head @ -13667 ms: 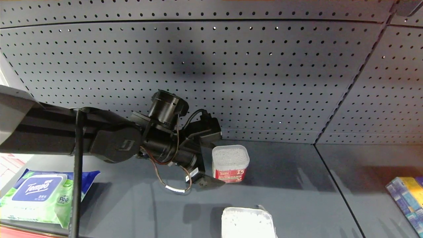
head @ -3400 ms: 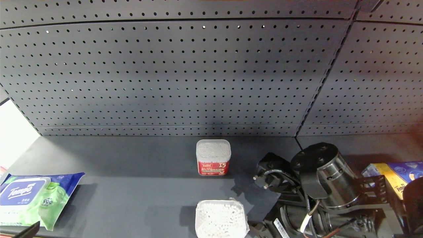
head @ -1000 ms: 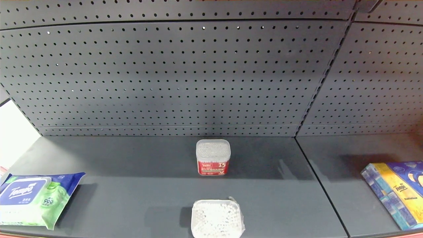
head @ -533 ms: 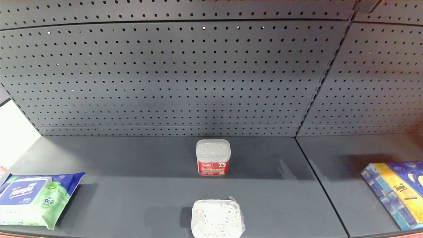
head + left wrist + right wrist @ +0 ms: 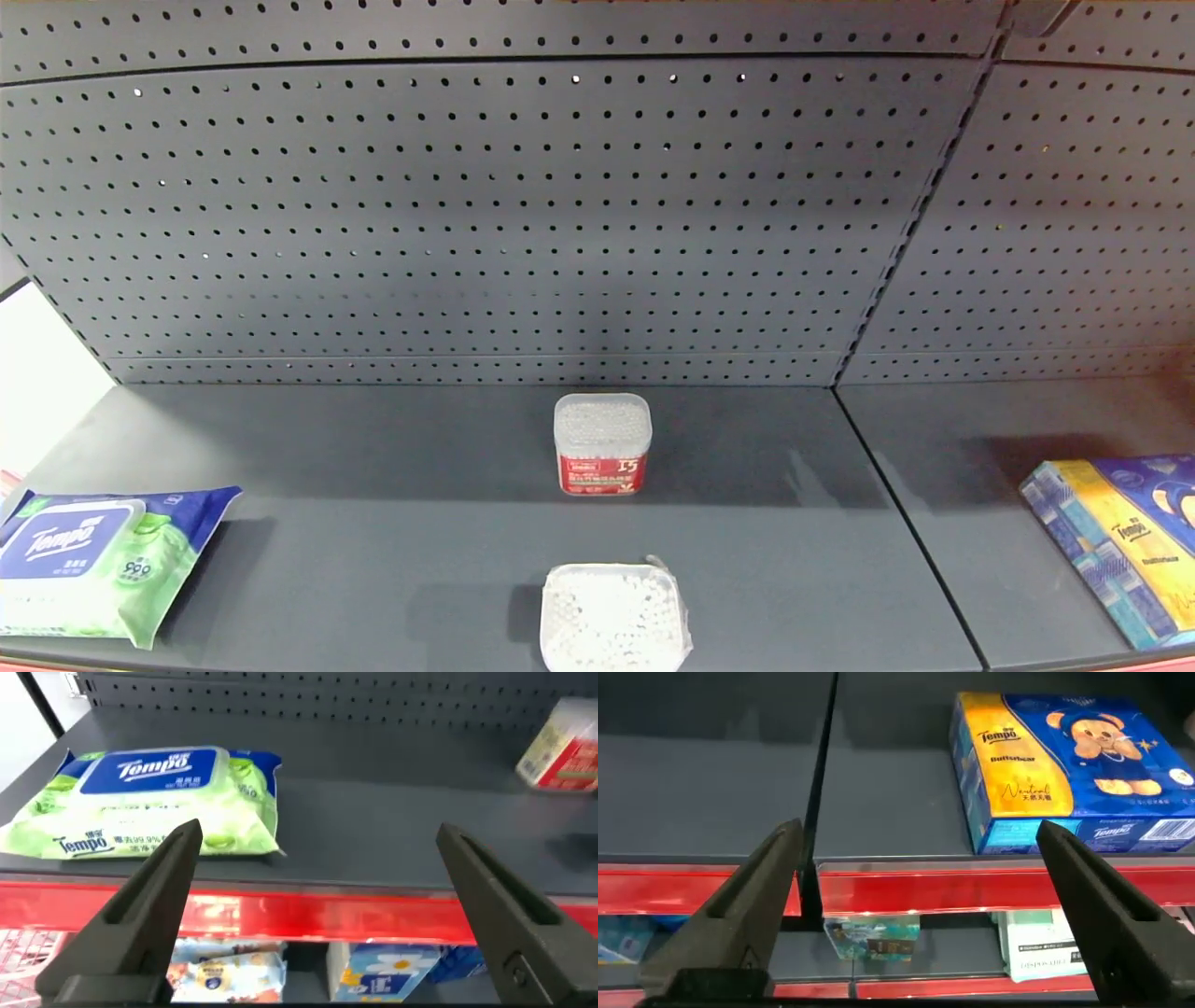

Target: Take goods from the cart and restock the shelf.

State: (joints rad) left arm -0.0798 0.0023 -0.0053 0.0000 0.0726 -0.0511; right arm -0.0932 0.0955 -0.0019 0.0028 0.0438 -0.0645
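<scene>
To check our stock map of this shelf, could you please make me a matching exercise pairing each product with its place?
Things:
1. wet wipes pack
2. red-labelled swab box
3. swab box seen from above
4. blue and yellow tissue box

Places:
A. right section of the shelf
B. middle section, at the front edge
C. left end
D. middle section, farther back toward the pegboard

Pairs: 1-C, 2-D, 3-B, 4-A
</scene>
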